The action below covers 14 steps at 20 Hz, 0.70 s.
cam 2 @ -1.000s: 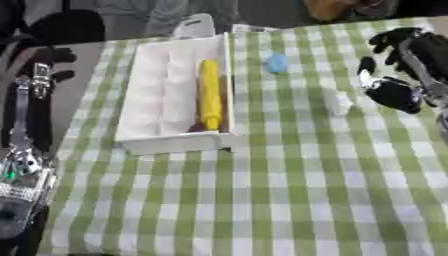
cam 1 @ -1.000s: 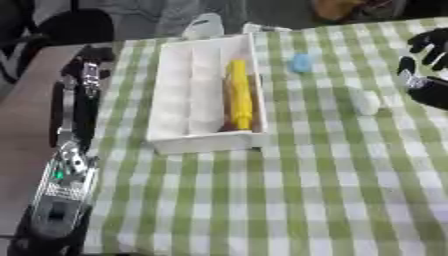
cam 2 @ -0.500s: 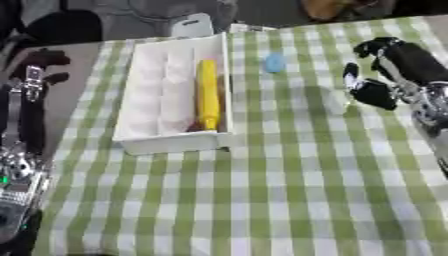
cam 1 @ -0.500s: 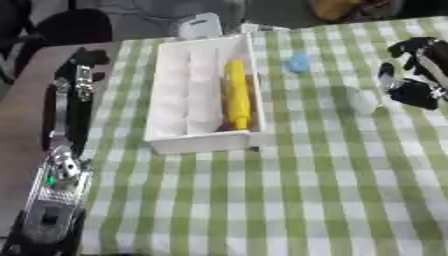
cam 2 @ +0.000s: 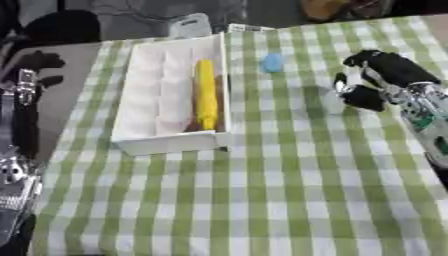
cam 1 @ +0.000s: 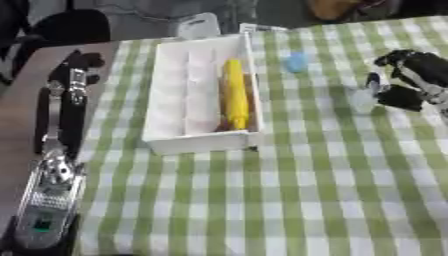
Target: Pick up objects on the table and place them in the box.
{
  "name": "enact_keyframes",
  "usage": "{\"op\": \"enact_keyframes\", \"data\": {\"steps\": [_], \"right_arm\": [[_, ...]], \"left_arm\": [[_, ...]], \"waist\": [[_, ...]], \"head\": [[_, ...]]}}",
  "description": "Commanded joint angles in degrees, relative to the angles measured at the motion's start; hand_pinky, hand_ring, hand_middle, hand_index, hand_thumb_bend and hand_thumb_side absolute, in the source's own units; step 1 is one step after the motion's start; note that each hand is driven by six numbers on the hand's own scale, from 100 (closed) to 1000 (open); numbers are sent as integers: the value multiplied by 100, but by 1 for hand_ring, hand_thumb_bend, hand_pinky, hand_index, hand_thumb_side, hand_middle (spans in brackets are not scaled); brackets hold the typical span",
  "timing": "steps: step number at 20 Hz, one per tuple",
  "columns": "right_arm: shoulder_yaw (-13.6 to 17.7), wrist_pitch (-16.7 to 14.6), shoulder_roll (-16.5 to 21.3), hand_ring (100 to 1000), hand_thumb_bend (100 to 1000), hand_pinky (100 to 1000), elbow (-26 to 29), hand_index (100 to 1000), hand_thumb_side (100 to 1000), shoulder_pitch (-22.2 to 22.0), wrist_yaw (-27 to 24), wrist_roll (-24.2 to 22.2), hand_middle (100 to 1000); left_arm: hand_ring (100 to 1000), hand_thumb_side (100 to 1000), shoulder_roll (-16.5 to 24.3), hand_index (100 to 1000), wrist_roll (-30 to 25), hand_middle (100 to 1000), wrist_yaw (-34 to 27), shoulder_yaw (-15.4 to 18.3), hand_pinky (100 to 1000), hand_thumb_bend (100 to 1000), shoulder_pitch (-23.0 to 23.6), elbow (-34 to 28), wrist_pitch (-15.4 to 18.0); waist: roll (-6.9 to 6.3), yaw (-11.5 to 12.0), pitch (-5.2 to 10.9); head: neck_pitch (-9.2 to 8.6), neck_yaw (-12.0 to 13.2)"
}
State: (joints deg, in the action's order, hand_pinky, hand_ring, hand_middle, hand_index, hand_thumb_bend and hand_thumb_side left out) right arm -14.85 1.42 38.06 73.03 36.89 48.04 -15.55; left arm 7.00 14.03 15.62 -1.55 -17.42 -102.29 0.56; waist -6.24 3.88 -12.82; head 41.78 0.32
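Where the green-and-white checked cloth covers the desk (cam 2: 262, 200), a white box (cam 1: 188, 127) with long compartments lies left of centre, its length running away from the robot. In its rightmost compartment rests a long yellow object (cam 1: 234, 95), lying lengthwise along the right wall. Beyond the box's far right corner, a small light-blue object (cam 2: 272, 62) sits on the cloth, well apart from the box. To the right of the box, near the desk's right side, a small whitish object (cam 2: 332, 100) stands on the cloth; its shape is hard to make out. The right hand (cam 2: 385, 75) is just beside it, reaching in from the right, its fingers (cam 2: 360, 97) open and pointing left close to the object, though it seems they are not closed on it. The left hand (cam 1: 74, 67) shows at the left edge beyond the cloth; I cannot tell how its fingers are set.
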Motion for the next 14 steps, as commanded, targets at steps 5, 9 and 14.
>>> {"op": "enact_keyframes", "data": {"steps": [5, 9, 14], "right_arm": [[86, -152, 31, 714, 100, 681, -236, 899, 923, 153, 182, -98, 797], [95, -159, 17, 716, 100, 675, -270, 910, 1000, 139, 269, 159, 791], [68, -213, 8, 749, 124, 705, -353, 948, 924, 120, 368, 150, 839]], "left_arm": [[1000, 982, 84, 772, -26, 659, -30, 1, 775, 145, -73, -62, 7], [1000, 983, 81, 772, -25, 659, -36, 4, 775, 146, -71, -62, 6], [1000, 983, 78, 772, -21, 660, -38, 7, 775, 146, -75, -65, 10]], "waist": [[81, 66, 144], [78, 86, 130], [83, 94, 122]], "head": [[-21, -49], [-19, -66], [-18, -74]]}}
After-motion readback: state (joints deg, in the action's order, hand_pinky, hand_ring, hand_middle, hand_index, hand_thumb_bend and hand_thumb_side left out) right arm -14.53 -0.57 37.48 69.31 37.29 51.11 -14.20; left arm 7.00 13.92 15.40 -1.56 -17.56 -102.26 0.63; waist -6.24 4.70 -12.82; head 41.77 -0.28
